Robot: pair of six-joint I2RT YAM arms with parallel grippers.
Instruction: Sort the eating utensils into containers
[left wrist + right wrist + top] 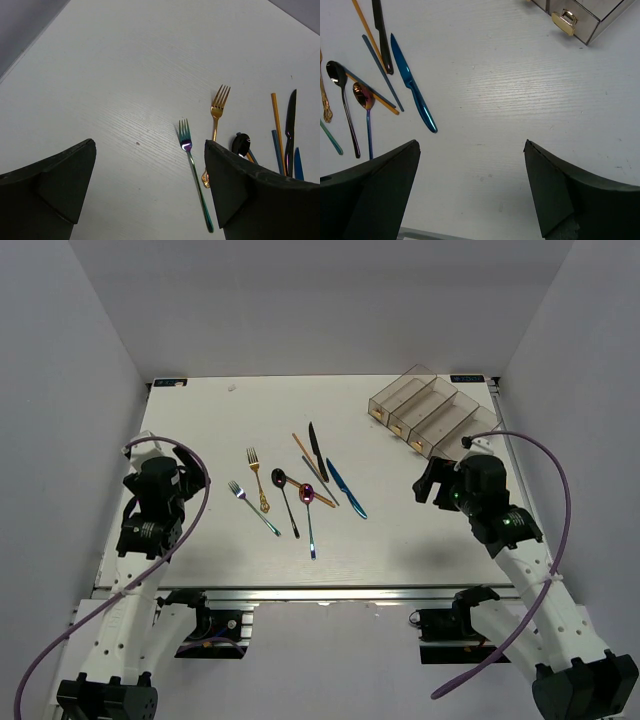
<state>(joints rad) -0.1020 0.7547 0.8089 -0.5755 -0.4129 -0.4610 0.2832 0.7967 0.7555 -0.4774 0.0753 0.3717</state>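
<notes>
The utensils lie in a loose cluster mid-worktop. The gold fork (257, 476) and teal fork (252, 507) are on its left. The black spoon (336, 72), purple spoon (364, 96) and chopsticks (382, 72) are in the middle, with the black knife (381, 30) and blue knife (413, 91) on its right. The containers (430, 410) stand at the far right corner, side by side, seemingly unfilled.

My left pincer (150, 190) and right pincer (470, 192) hover spread wide, holding nothing. I judge the first pick is due. The blue knife suits my right pincer, since its near end lies clear of the chopsticks. I should set my fingers square across it, descend until they graze the worktop (520, 100), then squeeze, because thin flat metal slips easily.
</notes>
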